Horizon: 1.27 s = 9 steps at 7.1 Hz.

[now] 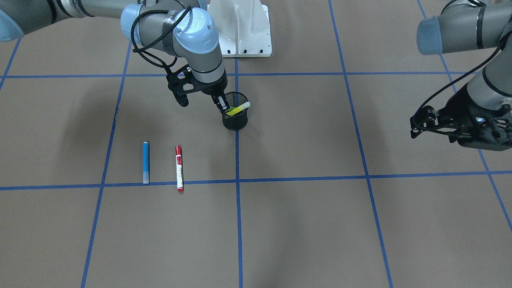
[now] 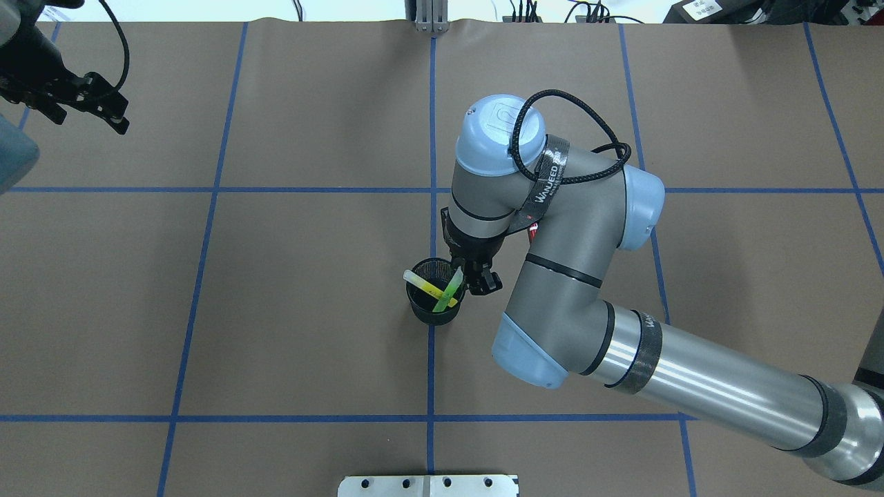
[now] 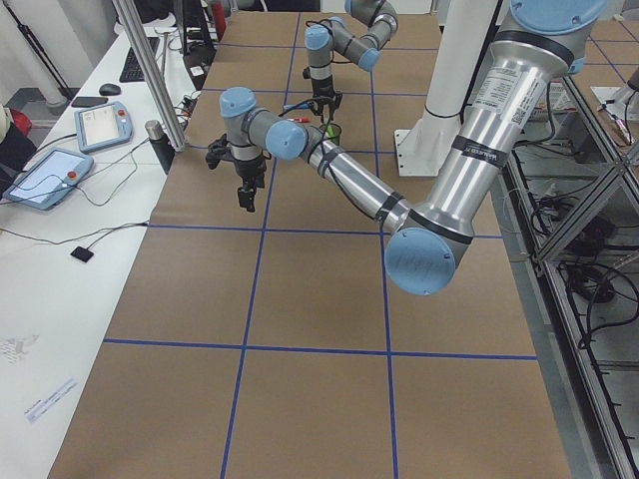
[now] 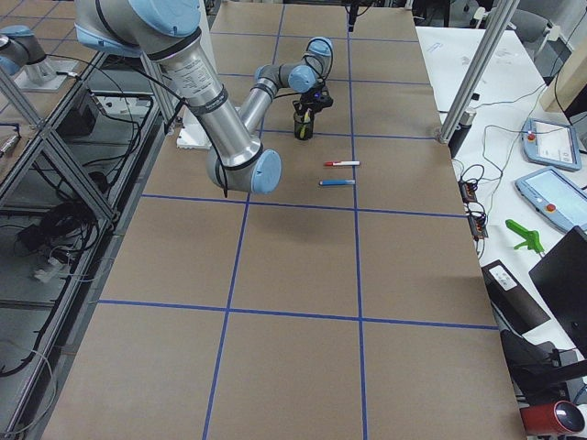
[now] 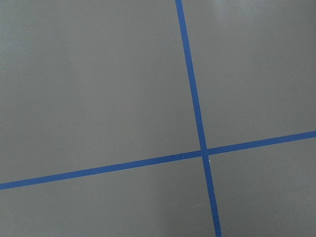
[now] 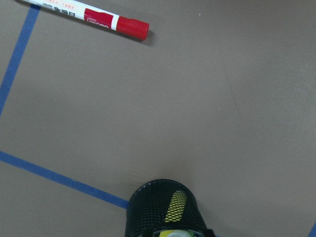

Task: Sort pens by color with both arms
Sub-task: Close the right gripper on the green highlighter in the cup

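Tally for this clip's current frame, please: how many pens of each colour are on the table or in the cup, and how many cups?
blue pen: 1
red-capped pen: 1
lime green pen: 1
yellow pen: 1
black mesh cup: 1
Total: 4 pens (2 lying on the table, 2 standing in the cup) and 1 cup, 5 things in all.

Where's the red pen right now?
In the front-facing view the red pen lies flat left of centre, on the robot's right side, beside the blue pen, away from the cup.
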{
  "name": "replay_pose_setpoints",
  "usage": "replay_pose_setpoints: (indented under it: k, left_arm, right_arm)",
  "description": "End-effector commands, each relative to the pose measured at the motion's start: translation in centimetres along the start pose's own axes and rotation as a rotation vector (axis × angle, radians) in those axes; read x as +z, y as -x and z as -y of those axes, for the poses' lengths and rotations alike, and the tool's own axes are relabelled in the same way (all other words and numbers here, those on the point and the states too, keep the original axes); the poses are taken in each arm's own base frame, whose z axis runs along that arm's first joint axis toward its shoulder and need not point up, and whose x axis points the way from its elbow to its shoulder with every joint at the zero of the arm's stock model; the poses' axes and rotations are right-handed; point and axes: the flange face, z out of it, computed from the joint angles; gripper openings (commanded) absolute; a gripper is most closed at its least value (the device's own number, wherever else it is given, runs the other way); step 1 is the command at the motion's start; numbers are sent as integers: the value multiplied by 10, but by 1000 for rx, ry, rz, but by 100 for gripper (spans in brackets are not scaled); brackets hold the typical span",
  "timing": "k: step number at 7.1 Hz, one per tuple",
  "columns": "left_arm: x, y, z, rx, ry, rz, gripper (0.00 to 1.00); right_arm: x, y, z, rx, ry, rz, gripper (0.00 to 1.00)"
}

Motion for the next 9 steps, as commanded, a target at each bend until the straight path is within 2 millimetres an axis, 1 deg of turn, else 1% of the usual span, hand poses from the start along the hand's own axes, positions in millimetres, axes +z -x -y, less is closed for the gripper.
replay_pose_setpoints:
  k: [1, 2, 4, 5, 8, 9]
  left_arm:
    - [-8, -6, -3, -5, 5, 2, 99]
    - [-8, -7, -3, -3, 5, 1, 99]
    - [-9, -7, -4, -2, 4, 1, 99]
    - [-9, -7, -4, -2, 4, 1, 99]
    - [-10, -8, -3, -2, 1, 1, 99]
    - [-11, -8, -3, -1, -1, 0, 99]
  right_arm:
    - [2, -3, -3, -6, 3, -5, 29]
    - [0, -2, -5, -8, 5, -2, 21]
    - [-2, -1, -9, -17, 10, 2, 12]
    - [-3, -1, -10, -17, 11, 3, 11]
    - [-13, -7, -14, -16, 33, 10, 11]
    - [-30, -12, -12, -14, 67, 12, 10]
